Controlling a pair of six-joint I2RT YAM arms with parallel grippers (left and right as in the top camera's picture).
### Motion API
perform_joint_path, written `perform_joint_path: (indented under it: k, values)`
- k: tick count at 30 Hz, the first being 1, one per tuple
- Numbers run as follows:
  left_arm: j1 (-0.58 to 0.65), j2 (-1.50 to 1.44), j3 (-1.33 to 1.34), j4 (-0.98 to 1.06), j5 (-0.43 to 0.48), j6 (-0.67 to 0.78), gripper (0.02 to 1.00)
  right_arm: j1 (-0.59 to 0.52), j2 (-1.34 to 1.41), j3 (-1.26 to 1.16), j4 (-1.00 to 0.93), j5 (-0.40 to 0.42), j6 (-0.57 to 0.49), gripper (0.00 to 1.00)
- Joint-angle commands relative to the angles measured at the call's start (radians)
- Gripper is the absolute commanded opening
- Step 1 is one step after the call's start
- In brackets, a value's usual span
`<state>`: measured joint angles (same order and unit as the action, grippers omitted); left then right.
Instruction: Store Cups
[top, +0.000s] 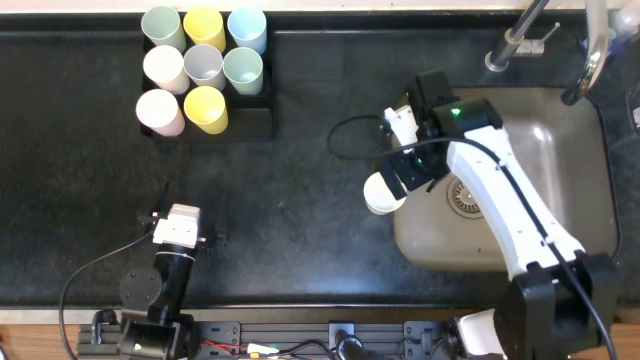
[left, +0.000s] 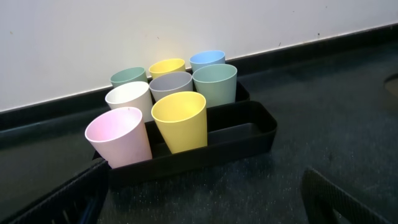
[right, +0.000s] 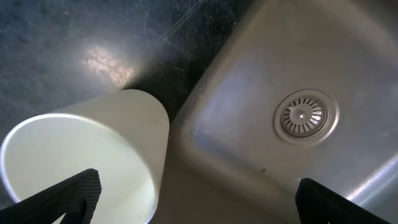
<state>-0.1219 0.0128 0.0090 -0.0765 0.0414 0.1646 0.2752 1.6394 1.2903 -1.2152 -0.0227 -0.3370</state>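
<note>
A black tray (top: 250, 122) at the back left of the counter holds several upright cups in pastel colours, among them a pink cup (top: 160, 112) and a yellow cup (top: 205, 108) in its front row. The front right slot (left: 245, 127) is bare. A white cup (top: 381, 193) stands on the counter at the sink's left edge. My right gripper (top: 402, 178) hovers over it, open, with one finger (right: 62, 199) above the white cup's (right: 87, 162) mouth. My left gripper (top: 180, 213) rests low at the front left, open and holding nothing, facing the tray (left: 261, 134).
A steel sink (top: 560, 140) with a drain (right: 305, 115) lies at the right, with a tap (top: 515, 35) behind it. A black cable (top: 350, 135) loops on the dark counter beside the right gripper. The wall runs behind the tray.
</note>
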Motion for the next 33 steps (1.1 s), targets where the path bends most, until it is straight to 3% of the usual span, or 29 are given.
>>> perform_joint_path:
  k: [1,10,14,20,21,22,23,33]
  values:
    - [0.006,-0.01,-0.001,-0.005,0.002,0.014,0.998,0.0,0.035,0.035,0.005,-0.012,-0.011,0.996]
    - [0.007,-0.01,-0.001,-0.005,0.002,0.014,0.998,-0.001,0.042,0.035,0.015,-0.013,-0.011,0.939]
    - [0.007,-0.01,-0.001,-0.005,0.002,0.014,1.0,0.0,0.042,0.035,0.008,-0.061,-0.011,0.965]
    - [0.007,-0.01,-0.001,-0.005,0.002,0.014,1.0,0.0,0.054,0.034,0.006,-0.074,-0.016,0.899]
    - [0.007,-0.01,-0.001,-0.005,0.002,0.014,1.0,0.0,0.061,0.034,0.006,-0.074,-0.019,0.842]
    - [0.007,-0.01,-0.001,-0.005,0.002,0.014,0.998,0.0,0.066,0.034,0.007,-0.073,-0.019,0.511]
    - [0.007,-0.01,-0.001,-0.005,0.002,0.014,1.0,0.0,0.067,0.034,0.008,-0.074,-0.019,0.042]
    - [0.006,-0.01,-0.001,-0.005,0.002,0.014,1.0,0.022,0.064,0.04,0.008,-0.072,-0.013,0.042]
